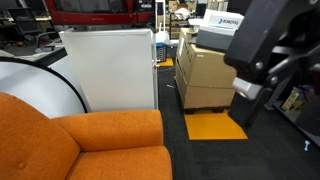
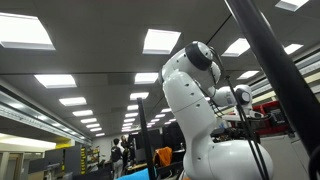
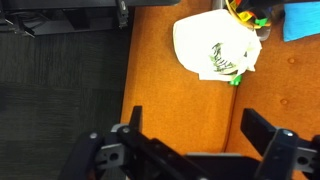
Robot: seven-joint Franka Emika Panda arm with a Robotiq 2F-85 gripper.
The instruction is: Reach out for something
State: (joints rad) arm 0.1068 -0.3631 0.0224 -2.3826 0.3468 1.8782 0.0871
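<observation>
Exterior view: orange couch [image 1: 110, 140] low in frame, with a white panel [image 1: 108, 68] behind it. Stacked cardboard boxes [image 1: 205, 75] beside the panel. A dark robot part [image 1: 270, 40] is close to the lens and blurred.

Exterior view: camera tilted up. White arm [image 2: 195, 100] against ceiling lights [image 2: 160, 40].

Wrist view: gripper [image 3: 192, 125] over the couch cushion, jaws apart, nothing between them. White crumpled bag [image 3: 215, 45], dark and green print, lies on the cushion ahead of the fingers, well apart. Blue item [image 3: 302, 20] near it. Dark carpet [image 3: 60, 90] alongside.
</observation>
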